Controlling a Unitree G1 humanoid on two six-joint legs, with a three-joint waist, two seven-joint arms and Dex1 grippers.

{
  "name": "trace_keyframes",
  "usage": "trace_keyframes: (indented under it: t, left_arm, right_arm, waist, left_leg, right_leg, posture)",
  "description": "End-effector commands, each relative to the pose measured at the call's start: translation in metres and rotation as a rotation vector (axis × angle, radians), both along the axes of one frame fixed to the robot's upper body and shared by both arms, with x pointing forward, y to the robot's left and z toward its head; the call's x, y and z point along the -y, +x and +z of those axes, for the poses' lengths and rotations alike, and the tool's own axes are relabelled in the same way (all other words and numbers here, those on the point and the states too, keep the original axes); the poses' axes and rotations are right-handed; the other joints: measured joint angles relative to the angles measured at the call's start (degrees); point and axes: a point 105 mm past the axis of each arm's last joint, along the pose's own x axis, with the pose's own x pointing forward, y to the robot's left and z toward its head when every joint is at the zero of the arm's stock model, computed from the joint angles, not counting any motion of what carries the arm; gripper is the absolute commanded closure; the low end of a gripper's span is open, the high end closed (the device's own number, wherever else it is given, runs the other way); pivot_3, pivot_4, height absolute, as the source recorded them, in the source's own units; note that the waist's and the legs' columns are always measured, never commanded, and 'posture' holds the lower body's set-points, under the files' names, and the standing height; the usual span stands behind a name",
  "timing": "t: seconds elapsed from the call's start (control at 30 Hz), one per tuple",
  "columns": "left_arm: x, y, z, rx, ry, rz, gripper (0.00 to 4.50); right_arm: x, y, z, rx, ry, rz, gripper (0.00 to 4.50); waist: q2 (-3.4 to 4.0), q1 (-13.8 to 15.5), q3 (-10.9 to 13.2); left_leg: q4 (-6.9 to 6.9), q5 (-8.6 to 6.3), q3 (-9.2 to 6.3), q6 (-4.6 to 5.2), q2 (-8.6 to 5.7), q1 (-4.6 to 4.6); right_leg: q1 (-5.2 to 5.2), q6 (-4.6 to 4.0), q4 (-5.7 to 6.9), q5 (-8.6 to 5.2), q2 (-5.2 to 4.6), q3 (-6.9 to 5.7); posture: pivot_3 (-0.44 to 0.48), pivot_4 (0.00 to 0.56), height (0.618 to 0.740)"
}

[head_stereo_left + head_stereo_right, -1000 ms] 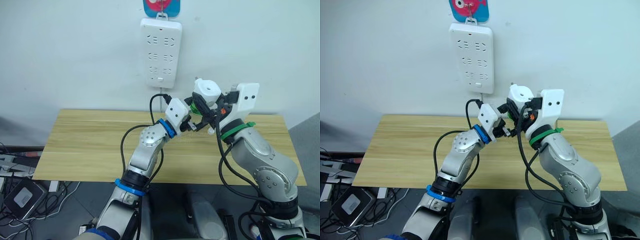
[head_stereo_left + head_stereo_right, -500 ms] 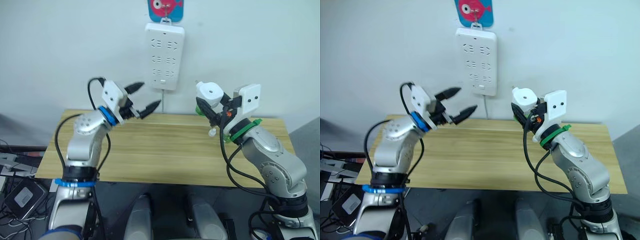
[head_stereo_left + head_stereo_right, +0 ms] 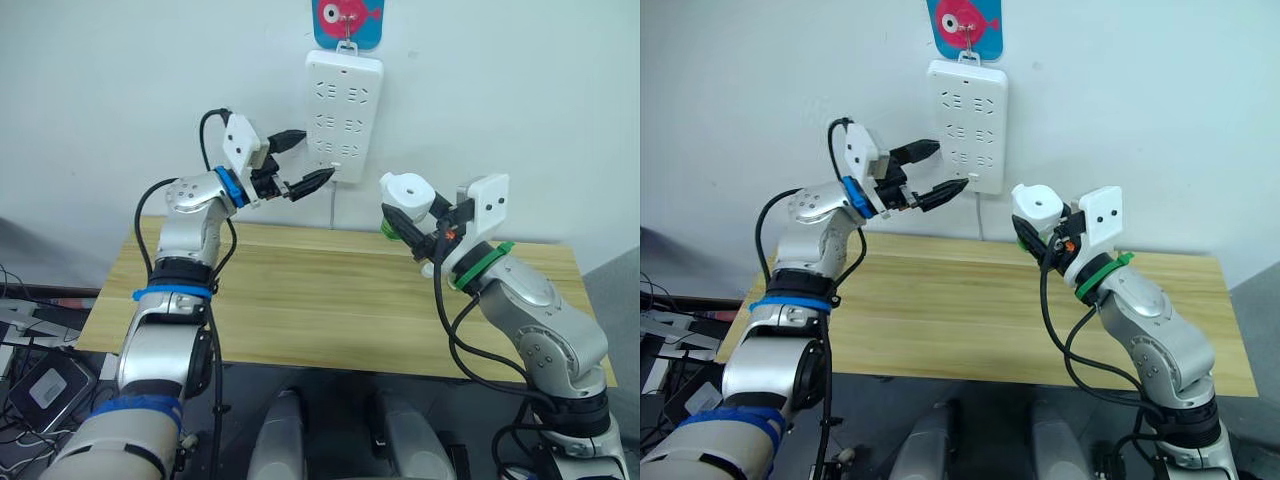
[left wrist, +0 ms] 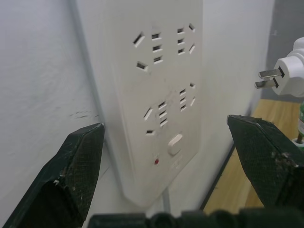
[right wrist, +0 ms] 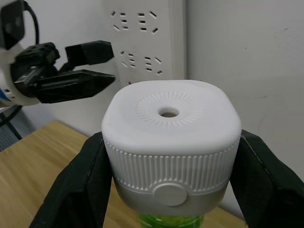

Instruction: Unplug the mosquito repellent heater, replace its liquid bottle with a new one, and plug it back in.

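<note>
The mosquito repellent heater [image 3: 408, 191] is a white rounded unit with a green liquid bottle [image 3: 388, 229] screwed in beneath it. My right gripper [image 3: 413, 214] is shut on it, holding it in the air over the table's far side. Its two metal prongs [image 4: 267, 78] point toward the power strip. My left gripper [image 3: 311, 157] is open and empty, with its fingertips just in front of the lower end of the white power strip [image 3: 343, 114] on the wall. In the right wrist view the heater [image 5: 170, 142] sits between my fingers [image 5: 88, 183] with its vent hole facing the camera.
A wooden table [image 3: 300, 290] stands against the white wall below the strip. The strip hangs from a pink-and-blue fish hook [image 3: 347, 20], and its cord runs down behind the table. Cables and a box [image 3: 35, 385] lie on the floor at the left.
My left gripper left the heater, swung out left, then rose to the power strip with its fingers open. The right gripper kept hold of the heater. The camera tilted upward.
</note>
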Motion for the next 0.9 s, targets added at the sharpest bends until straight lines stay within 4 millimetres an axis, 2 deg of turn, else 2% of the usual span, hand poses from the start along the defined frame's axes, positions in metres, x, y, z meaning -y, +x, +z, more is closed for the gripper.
trace_keyframes:
  t: [0.03, 0.3, 0.43, 0.57, 0.67, 0.87, 0.9]
  left_arm:
    - [0.01, 0.002, 0.014, 0.05, 0.014, -0.045, 0.0]
    - [0.022, 0.006, 0.027, 0.042, -0.01, -0.097, 0.0]
    - [0.029, 0.001, 0.024, -0.019, -0.004, -0.183, 0.0]
    - [0.028, -0.003, 0.021, -0.089, -0.016, -0.234, 0.0]
    - [0.022, -0.006, 0.02, -0.149, -0.034, -0.262, 0.61]
    - [0.017, -0.007, 0.023, -0.189, -0.052, -0.266, 2.63]
    - [0.017, -0.007, 0.024, -0.192, -0.054, -0.268, 2.85]
  right_arm:
    - [0.003, -0.009, 0.017, 0.074, 0.012, -0.013, 1.47]
    - [0.008, -0.009, 0.02, 0.078, 0.009, -0.039, 1.47]
    - [0.008, -0.009, 0.022, 0.081, 0.012, -0.037, 1.47]
    - [0.007, -0.009, 0.022, 0.079, 0.009, -0.038, 1.47]
    - [0.006, -0.011, 0.02, 0.067, 0.003, -0.041, 1.47]
    - [-0.001, -0.013, 0.02, 0.054, 0.001, -0.026, 1.47]
    - [-0.002, -0.013, 0.02, 0.053, 0.002, -0.025, 1.47]
  waist:
    - [0.0, -0.07, 0.0]
    - [-0.01, -0.24, -0.01]
    - [-0.01, -0.3, -0.01]
    - [-0.01, -0.56, -0.01]
    - [-0.01, -0.64, -0.01]
    - [-0.01, -0.83, -0.01]
    - [-0.01, -0.83, -0.01]
  left_leg:
    - [0.0, 0.0, 0.0, 0.0, -0.01, 0.0]
    - [0.04, 0.0, -0.01, 0.0, -0.04, 0.0]
    - [0.06, 0.0, -0.01, 0.0, -0.04, 0.0]
    - [0.04, 0.0, -0.01, 0.0, -0.03, 0.0]
    - [0.05, 0.0, -0.01, -0.01, -0.02, 0.0]
    - [0.05, 0.01, -0.02, -0.01, 0.0, 0.0]
    - [0.06, 0.01, -0.02, -0.01, 0.0, 0.0]
  right_leg:
    - [0.0, 0.0, 0.0, 0.0, 0.0, 0.0]
    - [0.0, 0.0, 0.07, 0.0, 0.0, -0.01]
    - [0.0, 0.0, 0.09, 0.0, 0.0, -0.01]
    - [-0.03, 0.0, 0.11, 0.0, 0.0, -0.01]
    - [-0.08, 0.0, 0.2, 0.0, 0.01, -0.01]
    - [-0.11, 0.0, 0.3, 0.0, 0.01, -0.01]
    - [-0.11, 0.0, 0.31, 0.0, 0.01, -0.01]
  posture:
    - [-0.077, 0.202, 0.74]
    - [-0.094, 0.201, 0.74]
    - [-0.097, 0.202, 0.74]
    - [-0.1, 0.206, 0.74]
    - [-0.102, 0.211, 0.74]
    - [-0.103, 0.214, 0.74]
    - [-0.103, 0.214, 0.74]
